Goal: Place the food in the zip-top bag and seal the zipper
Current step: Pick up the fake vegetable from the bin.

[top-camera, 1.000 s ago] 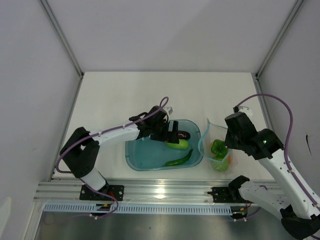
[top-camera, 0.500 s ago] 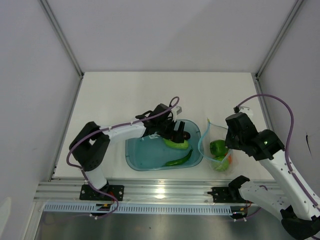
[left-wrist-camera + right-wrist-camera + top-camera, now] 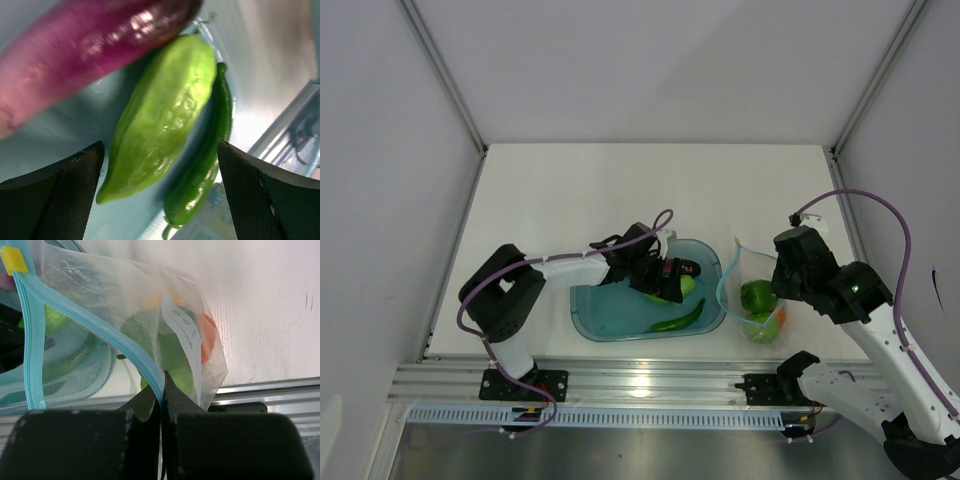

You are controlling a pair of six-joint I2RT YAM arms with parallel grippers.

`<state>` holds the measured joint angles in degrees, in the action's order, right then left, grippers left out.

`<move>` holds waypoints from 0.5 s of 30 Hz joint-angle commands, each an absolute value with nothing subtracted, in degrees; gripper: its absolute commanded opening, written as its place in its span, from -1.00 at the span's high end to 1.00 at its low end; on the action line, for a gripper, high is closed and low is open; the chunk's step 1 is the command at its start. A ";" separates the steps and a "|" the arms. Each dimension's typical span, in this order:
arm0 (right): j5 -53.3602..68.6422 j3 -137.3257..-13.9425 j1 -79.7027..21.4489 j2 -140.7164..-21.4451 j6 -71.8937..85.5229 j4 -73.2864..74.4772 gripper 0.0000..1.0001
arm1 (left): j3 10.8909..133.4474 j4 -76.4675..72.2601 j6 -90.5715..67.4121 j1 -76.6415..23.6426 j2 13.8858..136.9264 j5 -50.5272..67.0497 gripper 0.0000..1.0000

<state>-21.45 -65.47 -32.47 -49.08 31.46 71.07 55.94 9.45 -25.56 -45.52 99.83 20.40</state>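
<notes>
My left gripper (image 3: 667, 276) is open and low inside the blue tub (image 3: 605, 315). In the left wrist view the gripper (image 3: 162, 197) hovers over the pale green cucumber (image 3: 160, 115) and the dark green chili (image 3: 205, 165), both lying between its fingers (image 3: 65, 200). The purple eggplant (image 3: 90, 45) lies just beyond them. My right gripper (image 3: 162, 382) is shut on the teal zipper (image 3: 90, 325) and holds the zip-top bag (image 3: 150, 310) up with its mouth open. Inside the bag are a green bell pepper (image 3: 756, 295), a red tomato (image 3: 207, 337) and other round fruits.
The tub (image 3: 65, 370) sits close to the left of the bag (image 3: 750, 300), both near the table's front edge. An aluminium rail (image 3: 650, 375) runs along that edge. White walls close the table in on three sides.
My left gripper has moved to the right and down into the tub, over the cucumber. My right gripper and the bag have hardly moved.
</notes>
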 commanded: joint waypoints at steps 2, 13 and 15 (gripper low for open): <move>-20.48 -65.04 -32.26 -48.69 31.90 69.35 1.00 | 53.96 8.08 -29.00 -47.63 97.38 20.40 -0.91; -20.48 -65.92 -32.26 -48.34 32.08 70.40 1.00 | 59.68 15.37 -28.92 -50.80 100.19 8.45 -0.78; -20.57 -65.92 -32.26 -48.25 32.08 70.49 1.00 | 60.29 16.60 -29.09 -51.24 100.72 6.42 -0.60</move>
